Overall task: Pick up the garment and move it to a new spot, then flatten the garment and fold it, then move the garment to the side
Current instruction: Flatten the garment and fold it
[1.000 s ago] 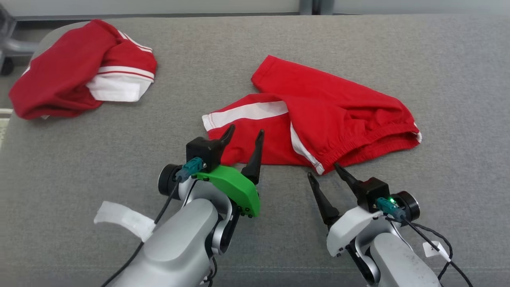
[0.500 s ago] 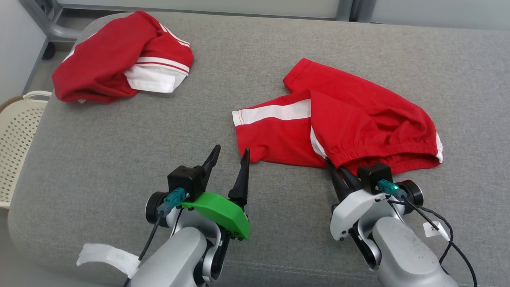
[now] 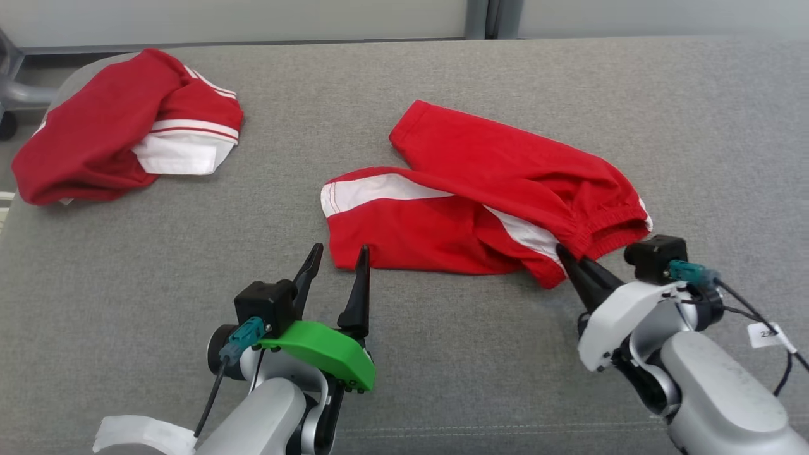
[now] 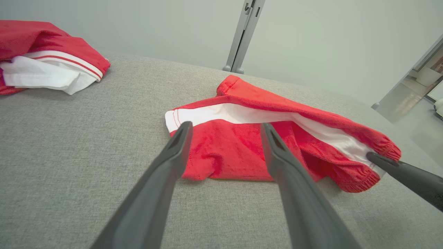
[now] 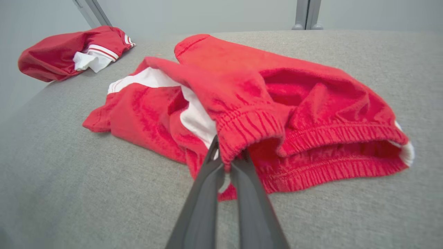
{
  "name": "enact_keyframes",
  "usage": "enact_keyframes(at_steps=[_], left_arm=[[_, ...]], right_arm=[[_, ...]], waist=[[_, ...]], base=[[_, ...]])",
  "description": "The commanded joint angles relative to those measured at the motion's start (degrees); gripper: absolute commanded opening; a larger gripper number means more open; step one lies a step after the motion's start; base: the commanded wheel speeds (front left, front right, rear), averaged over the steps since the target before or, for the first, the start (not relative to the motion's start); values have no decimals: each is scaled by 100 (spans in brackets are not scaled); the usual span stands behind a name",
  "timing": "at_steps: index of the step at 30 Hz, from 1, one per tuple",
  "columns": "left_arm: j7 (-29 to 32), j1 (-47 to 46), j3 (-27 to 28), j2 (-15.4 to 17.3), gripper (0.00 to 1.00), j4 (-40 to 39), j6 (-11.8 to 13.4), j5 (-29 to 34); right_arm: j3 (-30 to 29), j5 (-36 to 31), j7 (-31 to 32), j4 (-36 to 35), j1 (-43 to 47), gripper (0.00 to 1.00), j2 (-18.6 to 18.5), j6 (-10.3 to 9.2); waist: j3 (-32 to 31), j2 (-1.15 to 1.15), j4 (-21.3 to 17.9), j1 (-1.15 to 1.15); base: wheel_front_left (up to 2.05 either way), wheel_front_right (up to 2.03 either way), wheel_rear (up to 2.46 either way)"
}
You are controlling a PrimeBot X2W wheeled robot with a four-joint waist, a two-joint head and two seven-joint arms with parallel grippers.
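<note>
The garment (image 3: pixel 480 189) is a pair of red shorts with white side stripes, lying rumpled at the middle of the grey cushion. My right gripper (image 3: pixel 562 253) is shut on the near corner of its elastic waistband; in the right wrist view that gripper (image 5: pixel 228 152) pinches the gathered band of the garment (image 5: pixel 242 86), lifting it slightly. My left gripper (image 3: pixel 340 249) stands open just short of the leg hem, touching nothing. From the left wrist, the open gripper (image 4: pixel 225 126) frames the hem of the garment (image 4: pixel 235 152), and the right gripper's fingertip (image 4: pixel 375 159) shows at the waistband.
A second red and white garment (image 3: pixel 114 126) lies bunched at the far left of the grey cushion (image 3: pixel 189 265), near its rounded corner. A metal post (image 3: pixel 483 12) stands behind the cushion's far edge. Bare cushion stretches in front of and to the right of the shorts.
My right gripper has shut on the waistband corner and drawn it to the right, stretching the shorts out. My left gripper stays open, now a little back from the hem. The head view shifted.
</note>
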Motion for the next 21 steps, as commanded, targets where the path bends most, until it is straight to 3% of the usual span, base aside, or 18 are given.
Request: enact_keyframes(at_steps=[1, 10, 15, 21], left_arm=[[-14, 103, 23, 37, 100, -36, 2, 34], [-13, 220, 50, 120, 100, -129, -33, 37], [1, 221, 4, 123, 100, -152, -41, 45], [10, 240, -34, 126, 100, -151, -29, 34]], right_arm=[[35, 146, 171, -137, 53, 0, -209, -6], [520, 1241, 1157, -687, -161, 0, -1287, -6], [747, 1546, 1325, -339, -484, 0, -1808, -6], [1102, 1498, 1216, 310, -820, 0, -2033, -7]], waist=[[-53, 0, -129, 0], [-8, 0, -120, 0], [32, 0, -28, 0], [41, 0, 30, 0]], base=[[0, 0, 0], [0, 0, 0], [0, 0, 0], [0, 0, 0]])
